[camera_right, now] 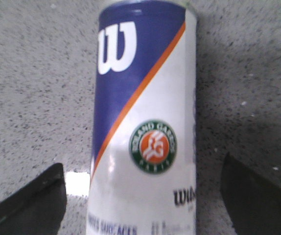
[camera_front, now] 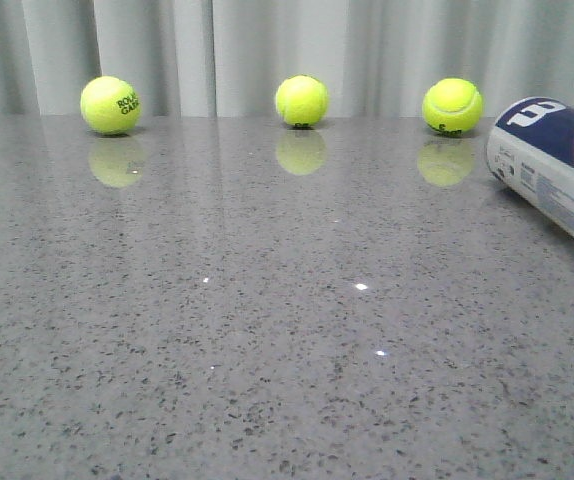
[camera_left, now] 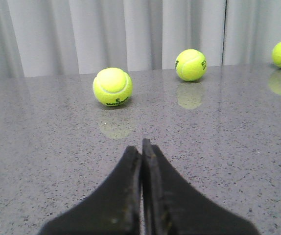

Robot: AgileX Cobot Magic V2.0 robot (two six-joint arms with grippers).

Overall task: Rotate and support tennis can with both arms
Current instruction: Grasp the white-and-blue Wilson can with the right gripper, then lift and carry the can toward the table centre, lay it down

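On the speckled grey stone table (camera_front: 267,330) I see the white navy-banded tennis can (camera_right: 143,127) lying between my spread right gripper (camera_right: 143,196), left gripper (camera_left: 141,152) closed empty.

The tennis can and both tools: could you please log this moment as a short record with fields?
tennis can: lying on its side at the table's right edge, navy W end toward the centre
right tool: open, fingers either side of the can, not touching
left tool: shut, empty, low over the table
tennis balls: three in a row by the curtain
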